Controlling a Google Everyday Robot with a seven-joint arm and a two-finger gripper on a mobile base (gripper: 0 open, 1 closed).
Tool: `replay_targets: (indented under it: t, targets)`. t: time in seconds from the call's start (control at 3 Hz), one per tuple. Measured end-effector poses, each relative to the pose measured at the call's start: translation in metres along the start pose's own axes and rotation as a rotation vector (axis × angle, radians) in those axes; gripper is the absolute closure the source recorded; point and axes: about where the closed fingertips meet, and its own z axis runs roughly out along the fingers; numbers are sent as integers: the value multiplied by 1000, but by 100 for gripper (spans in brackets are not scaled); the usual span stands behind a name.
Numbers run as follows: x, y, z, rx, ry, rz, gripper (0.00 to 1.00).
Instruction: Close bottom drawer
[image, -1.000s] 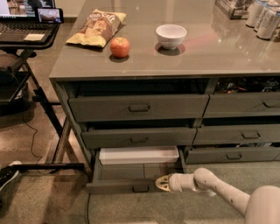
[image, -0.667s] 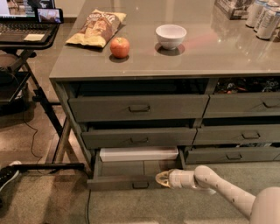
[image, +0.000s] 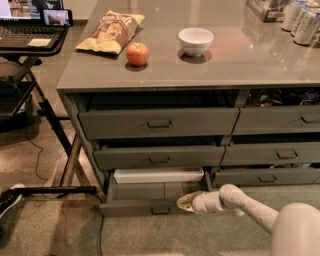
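At 10 o'clock in the view a laptop (image: 27, 31) sits on a black stand (image: 47, 107), close beside the grey cabinet. The cabinet's tabletop (image: 240, 67) fills the upper part of the view. On it, from 11 o'clock toward 1 o'clock, lie a bag of chips (image: 111, 31), a red apple (image: 137, 53) just at the bag's 5 o'clock corner, and a white bowl (image: 195, 41) near the apple, at its 2 o'clock. Some cans (image: 302, 22) stand at the far 2 o'clock corner.

Below the tabletop, the left stack has three grey drawers. The top drawer (image: 159, 123) and the middle drawer (image: 159, 159) each stand a little way out. The bottom drawer (image: 142, 207) is at about 6 o'clock in the view, lowest in this stack, and pulled out farther than the two above it. Its flat front carries a small loop handle (image: 160, 210). Inside, a white tray insert (image: 158, 175) lies across the back, toward 12 o'clock of the drawer's bare floor.

The gripper (image: 186, 202) is at the 3 o'clock end of that drawer front, its yellowish tip pointing toward 9 o'clock and seemingly against the front's upper edge. Whether the jaws are parted or together cannot be told, and nothing shows in their hold. The pale arm (image: 245, 202) runs from the gripper toward 4 o'clock. The right stack of drawers (image: 280, 155) stands at 3 o'clock.
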Motion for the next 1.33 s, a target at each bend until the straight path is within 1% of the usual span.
replay_targets:
  t: [0.33, 0.67, 1.0, 1.33]
  targets:
    - [27, 23, 16, -114, 8, 113, 100]
    - [46, 38, 27, -200, 43, 196, 100]
    - [58, 44, 32, -237, 70, 259, 81]
    - [56, 39, 30, -230, 78, 268, 58]
